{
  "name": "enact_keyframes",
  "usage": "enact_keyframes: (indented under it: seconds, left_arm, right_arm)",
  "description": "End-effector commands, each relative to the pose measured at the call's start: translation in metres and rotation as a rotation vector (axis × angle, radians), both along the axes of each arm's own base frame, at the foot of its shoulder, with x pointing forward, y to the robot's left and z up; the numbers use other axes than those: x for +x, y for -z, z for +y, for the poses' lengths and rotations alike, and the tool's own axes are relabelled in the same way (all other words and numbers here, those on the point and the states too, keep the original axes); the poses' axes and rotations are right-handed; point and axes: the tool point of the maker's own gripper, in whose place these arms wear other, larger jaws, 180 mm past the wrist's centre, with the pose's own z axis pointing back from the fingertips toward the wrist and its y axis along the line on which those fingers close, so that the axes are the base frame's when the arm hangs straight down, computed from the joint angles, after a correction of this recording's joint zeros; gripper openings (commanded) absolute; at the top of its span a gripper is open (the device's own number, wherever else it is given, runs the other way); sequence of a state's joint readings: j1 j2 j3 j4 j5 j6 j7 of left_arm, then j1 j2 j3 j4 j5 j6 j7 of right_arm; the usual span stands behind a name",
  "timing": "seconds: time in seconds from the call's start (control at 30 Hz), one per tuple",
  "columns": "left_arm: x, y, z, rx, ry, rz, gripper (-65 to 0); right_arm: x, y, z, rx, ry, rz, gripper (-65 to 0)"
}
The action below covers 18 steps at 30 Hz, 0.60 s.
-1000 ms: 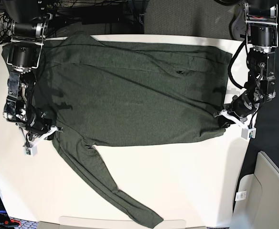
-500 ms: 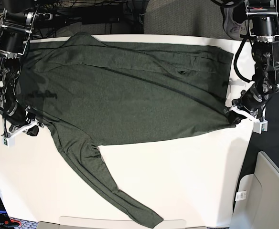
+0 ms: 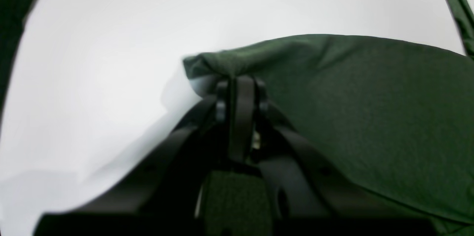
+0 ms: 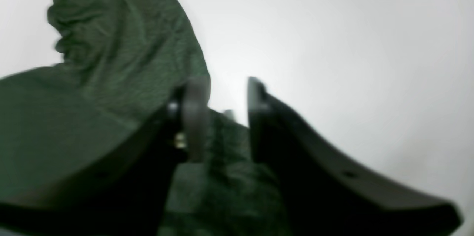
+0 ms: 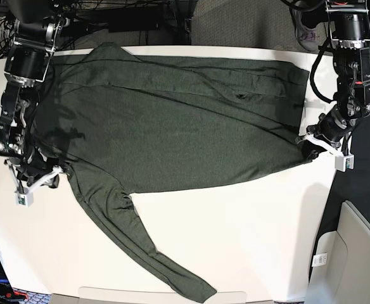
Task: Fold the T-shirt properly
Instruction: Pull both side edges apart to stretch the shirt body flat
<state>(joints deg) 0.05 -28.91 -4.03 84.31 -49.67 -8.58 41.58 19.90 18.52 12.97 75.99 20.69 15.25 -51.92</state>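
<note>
The dark olive T-shirt (image 5: 172,120) lies spread flat across the white table (image 5: 255,234), with one long sleeve (image 5: 140,247) trailing toward the front edge. My left gripper (image 5: 310,144) is at the shirt's right bottom corner. In the left wrist view the left gripper (image 3: 240,80) is shut on that folded corner of cloth (image 3: 370,110). My right gripper (image 5: 45,175) is at the shirt's left edge by the armpit. In the right wrist view the right gripper (image 4: 226,95) is open, with cloth (image 4: 122,54) beside and under its left finger (image 4: 194,117).
A grey bin (image 5: 359,253) stands off the table's right front corner. Cables and dark gear (image 5: 128,19) run behind the table's back edge. The shirt's upper hem lies close to that back edge.
The right gripper swung left away from the shirt, then came back to its left edge. The left gripper pulled the corner slightly right and back, and the shirt lies a little flatter.
</note>
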Motion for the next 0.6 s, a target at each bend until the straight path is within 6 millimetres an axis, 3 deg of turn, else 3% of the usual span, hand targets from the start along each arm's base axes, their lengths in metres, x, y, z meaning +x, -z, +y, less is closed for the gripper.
enact_keyframes:
  seconds: [0.0, 0.3, 0.57]
  left_arm:
    - [0.01, -0.018, 0.005, 0.014, -0.001, -0.059, -64.9]
    - [0.009, -0.017, 0.005, 0.014, -0.001, -0.058, -64.9]
    - [0.011, -0.019, 0.006, 0.014, -0.002, -0.064, -64.9]
  right_arm:
    - [0.017, -0.021, -0.004, -0.03, -0.005, -0.053, -40.1]
    - [0.036, 0.006, -0.004, 0.025, 0.031, -0.008, -39.5]
    - [0.033, 0.04, 0.004, 0.082, 0.049, 0.053, -39.5]
